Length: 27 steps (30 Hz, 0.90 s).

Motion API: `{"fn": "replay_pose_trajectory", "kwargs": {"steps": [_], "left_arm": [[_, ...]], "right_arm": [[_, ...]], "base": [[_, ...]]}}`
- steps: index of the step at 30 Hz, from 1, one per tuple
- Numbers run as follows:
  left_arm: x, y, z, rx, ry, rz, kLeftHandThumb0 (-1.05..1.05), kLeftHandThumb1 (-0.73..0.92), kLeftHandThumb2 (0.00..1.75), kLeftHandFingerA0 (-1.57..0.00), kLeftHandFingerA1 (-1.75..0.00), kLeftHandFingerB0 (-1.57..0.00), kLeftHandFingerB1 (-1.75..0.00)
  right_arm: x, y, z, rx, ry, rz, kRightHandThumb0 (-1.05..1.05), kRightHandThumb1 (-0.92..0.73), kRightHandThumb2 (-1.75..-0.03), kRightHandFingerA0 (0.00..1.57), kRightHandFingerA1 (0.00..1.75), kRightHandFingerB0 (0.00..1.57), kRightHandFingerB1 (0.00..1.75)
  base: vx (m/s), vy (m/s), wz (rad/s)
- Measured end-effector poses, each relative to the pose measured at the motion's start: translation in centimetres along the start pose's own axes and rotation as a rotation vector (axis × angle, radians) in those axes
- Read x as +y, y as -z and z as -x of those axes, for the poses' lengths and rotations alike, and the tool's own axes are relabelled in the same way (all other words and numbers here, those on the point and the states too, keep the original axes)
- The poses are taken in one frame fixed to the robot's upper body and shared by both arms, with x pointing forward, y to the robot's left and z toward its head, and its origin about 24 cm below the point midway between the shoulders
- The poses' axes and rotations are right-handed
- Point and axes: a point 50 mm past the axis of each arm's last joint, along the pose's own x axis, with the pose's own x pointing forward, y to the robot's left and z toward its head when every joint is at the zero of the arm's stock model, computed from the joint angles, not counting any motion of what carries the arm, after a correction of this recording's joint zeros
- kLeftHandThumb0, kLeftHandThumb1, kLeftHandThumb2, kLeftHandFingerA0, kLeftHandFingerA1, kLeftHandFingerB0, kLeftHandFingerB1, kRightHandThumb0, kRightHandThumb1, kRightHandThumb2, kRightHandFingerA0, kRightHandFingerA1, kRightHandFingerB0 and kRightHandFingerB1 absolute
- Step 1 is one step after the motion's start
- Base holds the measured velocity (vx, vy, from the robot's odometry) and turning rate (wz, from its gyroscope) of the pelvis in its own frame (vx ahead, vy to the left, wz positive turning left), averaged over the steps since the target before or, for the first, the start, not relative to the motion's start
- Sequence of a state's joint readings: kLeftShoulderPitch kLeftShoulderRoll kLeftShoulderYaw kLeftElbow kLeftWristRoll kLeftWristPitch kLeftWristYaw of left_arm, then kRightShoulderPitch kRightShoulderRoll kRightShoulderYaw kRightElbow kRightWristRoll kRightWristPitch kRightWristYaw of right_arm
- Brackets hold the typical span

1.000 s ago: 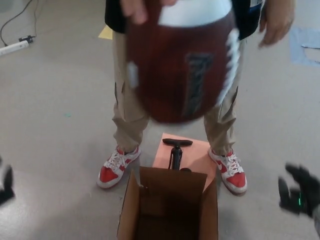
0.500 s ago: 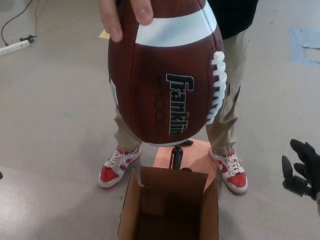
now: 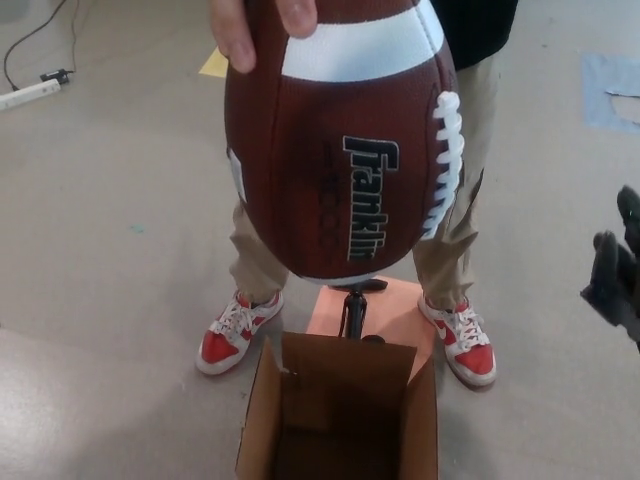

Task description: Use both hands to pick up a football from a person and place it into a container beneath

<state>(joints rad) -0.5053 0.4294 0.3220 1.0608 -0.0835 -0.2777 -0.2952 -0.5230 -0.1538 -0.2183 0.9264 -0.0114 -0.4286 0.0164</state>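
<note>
Head view looks down on a brown Franklin football (image 3: 340,150) held nose-down by a person's hand (image 3: 262,22) that grips its upper end, fingers over the white stripe. Directly below the football stands an open cardboard box (image 3: 338,425), flaps up and apparently empty, with a gap between the ball's lower tip and the box rim. Behind the football are the person's tan trousers and red-and-white sneakers (image 3: 235,332), and between the sneakers, just beyond the box, a black hand pump (image 3: 352,305) stands on an orange sheet (image 3: 395,312). Well to the right of the football, the robot's right hand (image 3: 618,270) shows only as a dark shape cut by the picture's edge; whether its fingers are spread or pressed together cannot be told. The left hand is not in view. Judging from this, the step in hand is the reach for the handover, with no contact yet. The next move calls for both hands to come in on opposite flanks of the football, press evenly, then lower it into the box once the person lets go.
</note>
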Motion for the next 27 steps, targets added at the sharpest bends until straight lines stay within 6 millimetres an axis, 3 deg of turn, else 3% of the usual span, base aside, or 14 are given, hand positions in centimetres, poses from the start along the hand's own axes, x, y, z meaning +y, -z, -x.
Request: {"fn": "replay_pose_trajectory", "kwargs": {"steps": [2,5,6,7,9,10,11,12,14,15,22,23,24,27], "left_arm": [[0.0,-0.7,0.1,-0.046,0.005,-0.010,-0.89,0.85,1.20,-0.07,-0.21,-0.06,-0.16],[-0.4,-1.5,0.4,-0.106,0.017,-0.024,-0.91,0.85,1.21,-0.07,-0.25,-0.06,-0.16],[-0.6,-1.8,0.5,-0.126,0.024,-0.027,-0.91,0.85,1.21,-0.07,-0.25,-0.06,-0.16],[-0.8,-2.0,0.6,-0.145,0.030,-0.030,-0.86,0.87,1.21,-0.07,-0.31,-0.06,-0.18],[-1.3,-2.5,0.9,-0.187,0.045,-0.041,-0.86,0.87,1.21,-0.07,-0.34,-0.06,-0.18],[-1.6,-2.8,1.1,-0.206,0.052,-0.045,-0.89,0.86,1.22,-0.07,-0.33,-0.06,-0.16],[-1.8,-3.1,1.2,-0.226,0.060,-0.049,-0.89,0.86,1.22,-0.07,-0.33,-0.06,-0.16],[-2.1,-3.3,1.4,-0.243,0.067,-0.052,-0.88,0.87,1.22,-0.06,-0.33,-0.06,-0.16],[-2.8,-3.9,1.7,-0.282,0.085,-0.058,-0.90,0.90,1.23,-0.07,-0.32,-0.07,-0.14],[-3.1,-4.3,1.8,-0.303,0.096,-0.062,-0.90,0.90,1.23,-0.07,-0.31,-0.06,-0.13],[-5.9,-7.1,3.1,-0.456,0.173,-0.073,-0.89,0.86,1.21,-0.07,-0.29,-0.06,-0.15],[-6.1,-7.2,3.1,-0.463,0.178,-0.074,-0.88,0.86,1.20,-0.07,-0.31,-0.06,-0.15],[-6.7,-7.9,3.5,-0.498,0.197,-0.076,-0.90,0.90,1.21,-0.07,-0.28,-0.06,-0.11],[-8.3,-9.6,4.3,-0.574,0.241,-0.074,-0.88,0.90,1.21,-0.07,-0.28,-0.06,-0.12]], "right_arm": [[-0.1,-0.5,0.2,-0.036,-0.003,-0.002,-0.87,-0.92,-0.83,0.09,0.26,0.00,0.01],[0.0,-1.3,0.4,-0.085,-0.009,-0.005,-0.87,-0.82,-1.02,0.04,0.24,0.00,0.01],[0.1,-1.6,0.5,-0.102,-0.013,-0.006,-0.87,-0.82,-1.02,0.04,0.24,0.00,0.01],[0.3,-1.8,0.6,-0.119,-0.017,-0.007,-0.85,-0.92,-0.86,0.08,0.26,0.00,0.00],[0.6,-2.5,0.8,-0.157,-0.027,-0.014,-0.87,-0.91,-0.85,0.07,0.25,0.00,0.06],[0.8,-2.8,0.9,-0.173,-0.032,-0.016,-0.85,-0.80,-1.17,0.08,0.29,0.00,0.18],[1.0,-3.1,1.0,-0.190,-0.038,-0.018,-0.85,-0.80,-1.17,0.08,0.29,0.00,0.18],[1.3,-3.4,1.1,-0.207,-0.045,-0.020,-0.92,-0.81,-0.93,0.12,0.26,0.00,0.09],[1.7,-4.0,1.3,-0.239,-0.059,-0.023,-0.90,-0.92,-0.85,0.13,0.25,0.00,0.01],[2.0,-4.4,1.4,-0.257,-0.067,-0.027,-1.01,-0.92,-1.21,0.15,0.23,0.00,0.02],[4.1,-6.9,2.5,-0.378,-0.133,-0.048,-0.98,-0.92,-1.19,0.13,0.15,0.00,0.05],[4.2,-7.0,2.5,-0.385,-0.137,-0.050,-0.86,-0.92,-0.80,0.07,0.21,0.00,0.00],[4.7,-7.7,2.8,-0.413,-0.153,-0.058,-0.97,-0.92,-1.20,0.12,0.18,0.00,0.06],[5.7,-9.0,3.4,-0.473,-0.190,-0.071,-0.87,-0.86,-1.19,0.09,0.23,0.00,0.13]], "base": [[0.00,0.000,0.00],[0.00,0.000,0.00],[0.00,0.000,0.00],[0.00,0.000,0.00],[0.00,0.000,0.00],[0.00,0.000,0.00],[0.00,0.000,0.00],[0.00,0.000,0.00],[0.00,0.000,0.00],[0.00,0.000,0.00],[0.00,0.000,0.00],[0.00,0.000,0.00],[0.00,0.000,0.00],[0.00,0.000,0.00]]}}
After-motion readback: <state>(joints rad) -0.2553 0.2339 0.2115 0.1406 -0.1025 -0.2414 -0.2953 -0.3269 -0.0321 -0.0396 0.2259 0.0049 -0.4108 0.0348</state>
